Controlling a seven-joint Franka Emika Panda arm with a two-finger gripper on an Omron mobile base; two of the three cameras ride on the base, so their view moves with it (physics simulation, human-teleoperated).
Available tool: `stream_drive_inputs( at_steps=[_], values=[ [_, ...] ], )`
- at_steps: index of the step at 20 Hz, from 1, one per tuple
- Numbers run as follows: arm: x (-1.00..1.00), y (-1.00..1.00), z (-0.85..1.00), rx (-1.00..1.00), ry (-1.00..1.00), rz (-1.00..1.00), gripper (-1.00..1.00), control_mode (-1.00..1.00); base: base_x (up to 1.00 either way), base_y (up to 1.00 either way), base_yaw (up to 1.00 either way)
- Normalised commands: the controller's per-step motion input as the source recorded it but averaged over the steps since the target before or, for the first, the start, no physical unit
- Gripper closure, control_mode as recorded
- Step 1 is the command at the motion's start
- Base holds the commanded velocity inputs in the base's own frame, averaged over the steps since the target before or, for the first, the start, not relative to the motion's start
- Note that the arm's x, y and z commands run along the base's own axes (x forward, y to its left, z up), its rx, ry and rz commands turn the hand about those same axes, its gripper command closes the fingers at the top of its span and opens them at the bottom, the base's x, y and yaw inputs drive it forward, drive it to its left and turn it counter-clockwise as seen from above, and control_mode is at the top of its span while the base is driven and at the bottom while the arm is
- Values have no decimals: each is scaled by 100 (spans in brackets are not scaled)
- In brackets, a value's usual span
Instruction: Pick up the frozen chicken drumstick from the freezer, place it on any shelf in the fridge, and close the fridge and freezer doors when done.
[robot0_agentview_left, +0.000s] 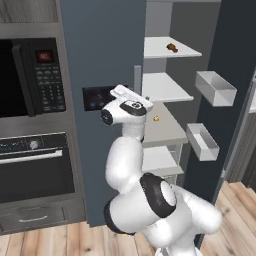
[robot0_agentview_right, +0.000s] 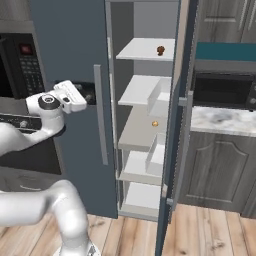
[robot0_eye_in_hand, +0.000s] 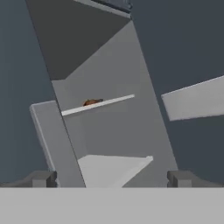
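On the top shelf (robot0_agentview_left: 182, 52), drumstick (robot0_agentview_left: 172, 47) is lying, placed. Gripper (robot0_eye_in_hand: 111, 178) is hanging spread, empty. Door (robot0_agentview_left: 227, 85) is awaiting closing.

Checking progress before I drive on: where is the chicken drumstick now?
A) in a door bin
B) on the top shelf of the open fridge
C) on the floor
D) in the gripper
B: the drumstick lies on the top shelf, clear of the open gripper.
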Motion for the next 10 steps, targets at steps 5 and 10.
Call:
stream_drive_inputs(
  at_steps=[5,10],
  values=[
    [-100,-35,35,7,18,14,-100,-100,0,0,0],
    [-100,-69,38,11,18,17,-100,-100,0,0,0]
  ],
)
